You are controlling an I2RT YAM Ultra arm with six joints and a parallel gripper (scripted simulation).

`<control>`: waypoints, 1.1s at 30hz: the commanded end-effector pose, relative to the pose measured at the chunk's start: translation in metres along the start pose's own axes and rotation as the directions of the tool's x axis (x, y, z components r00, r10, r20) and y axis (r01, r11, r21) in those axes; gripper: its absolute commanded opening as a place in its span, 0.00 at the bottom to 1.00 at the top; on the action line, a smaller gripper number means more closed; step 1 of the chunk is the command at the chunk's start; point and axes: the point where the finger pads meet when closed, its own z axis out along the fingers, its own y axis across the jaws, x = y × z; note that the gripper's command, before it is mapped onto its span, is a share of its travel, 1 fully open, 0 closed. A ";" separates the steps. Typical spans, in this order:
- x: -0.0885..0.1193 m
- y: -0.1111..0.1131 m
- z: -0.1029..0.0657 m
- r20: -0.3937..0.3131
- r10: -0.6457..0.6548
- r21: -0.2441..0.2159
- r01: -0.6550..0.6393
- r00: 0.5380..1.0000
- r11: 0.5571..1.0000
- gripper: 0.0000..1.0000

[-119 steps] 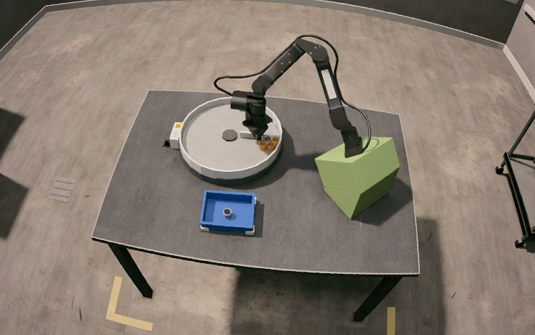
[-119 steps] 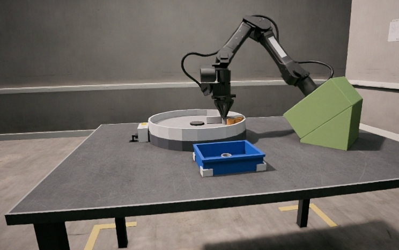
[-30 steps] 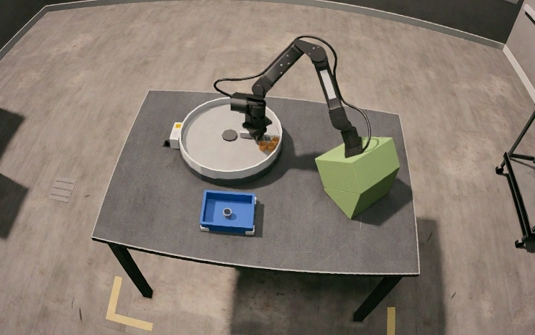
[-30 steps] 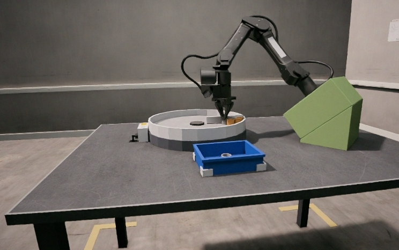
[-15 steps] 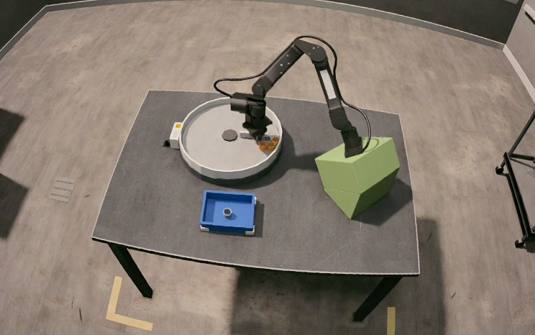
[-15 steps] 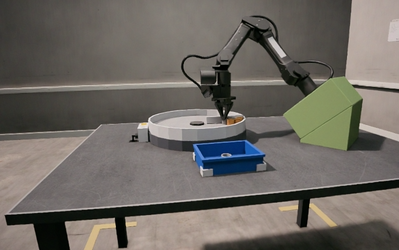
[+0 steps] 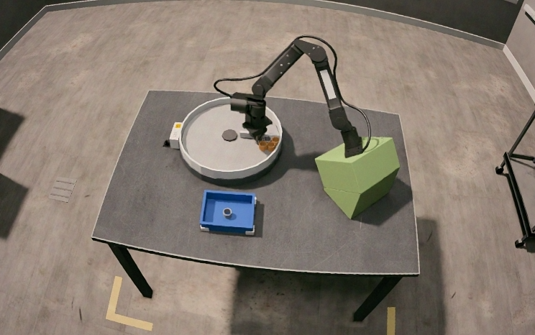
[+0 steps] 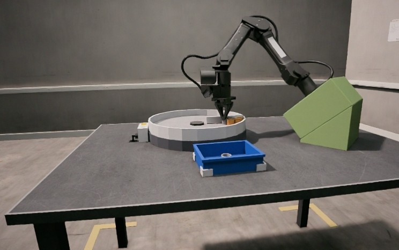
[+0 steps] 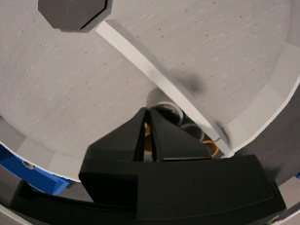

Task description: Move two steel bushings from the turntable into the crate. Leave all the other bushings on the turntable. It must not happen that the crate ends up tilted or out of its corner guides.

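Observation:
My gripper (image 7: 258,141) (image 8: 224,118) (image 9: 147,113) is low over the right side of the turntable (image 7: 231,172) (image 8: 176,133). Its fingertips are closed at the rim of an upright steel bushing (image 8: 223,121) (image 9: 156,96), seemingly with the wall between them; the fingers hide part of it. A second grey bushing (image 7: 267,138) (image 9: 192,130) stands close beside it. Several orange bushings (image 7: 263,147) (image 8: 230,121) (image 9: 210,147) stand next to these. One steel bushing (image 7: 227,216) (image 9: 28,165) is in the blue crate (image 7: 226,227) (image 8: 235,167) (image 9: 49,181).
A light divider bar (image 7: 247,134) (image 8: 214,119) (image 9: 161,84) runs right behind the bushings, from near the dark hub (image 7: 229,135) (image 8: 197,123) (image 9: 73,13) towards the turntable wall. The green base block (image 7: 357,173) (image 8: 326,115) stands to the right.

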 end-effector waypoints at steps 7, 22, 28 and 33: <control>0.003 -0.004 0.001 -0.007 -0.014 0.019 0.014 1.000 1.000 0.00; -0.010 0.003 -0.029 0.026 0.014 -0.016 -0.013 1.000 1.000 0.00; -0.009 0.002 -0.058 0.024 0.014 -0.017 -0.014 1.000 1.000 0.00; -0.009 0.002 -0.068 0.024 0.015 -0.018 -0.014 1.000 1.000 0.00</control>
